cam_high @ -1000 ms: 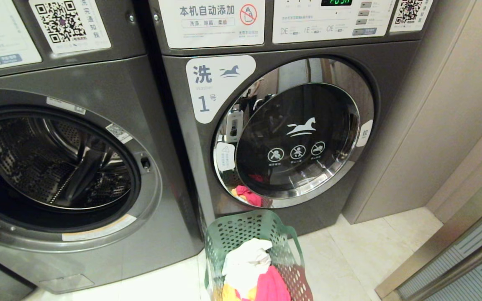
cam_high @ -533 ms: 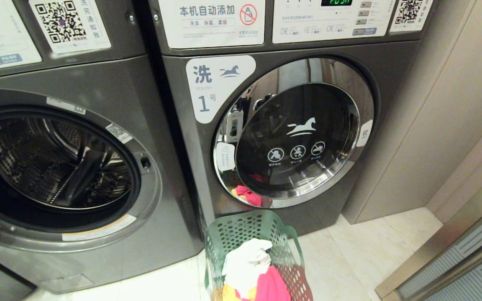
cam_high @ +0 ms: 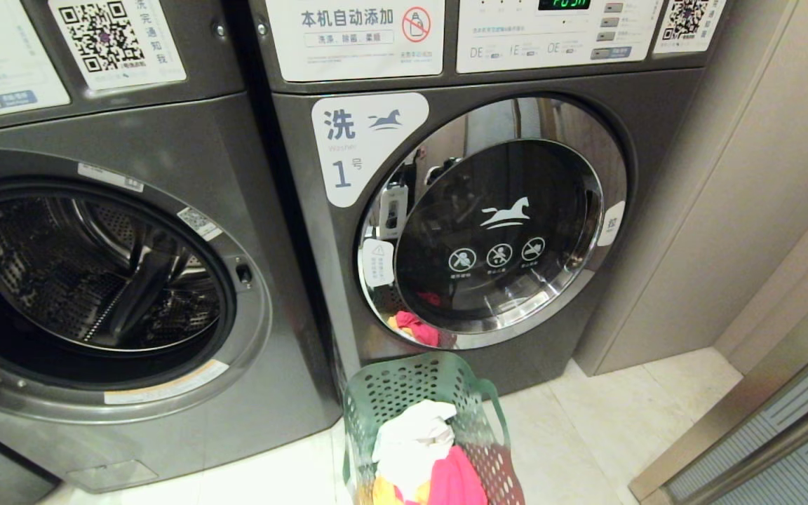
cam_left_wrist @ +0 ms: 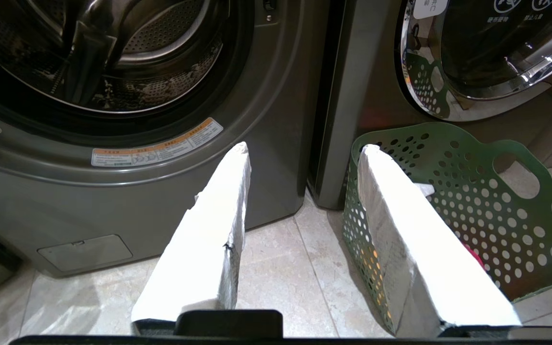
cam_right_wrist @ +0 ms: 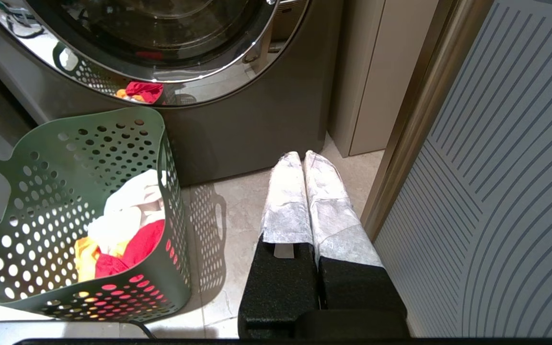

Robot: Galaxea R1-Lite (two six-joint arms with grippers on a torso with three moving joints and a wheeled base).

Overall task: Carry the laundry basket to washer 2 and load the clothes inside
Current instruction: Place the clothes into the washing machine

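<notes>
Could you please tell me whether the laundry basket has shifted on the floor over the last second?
No. The laundry basket sits at the same spot below the closed door of the washer labelled 1.

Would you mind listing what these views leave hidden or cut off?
- Open washer, head view: its number label and door lie past the picture's left edge.
- Laundry basket, head view: near half cut by the bottom edge.
- Clothes, right wrist view: lower layers hidden by the basket wall.
- Closed washer: drum contents lost behind dark, reflective glass.
</notes>
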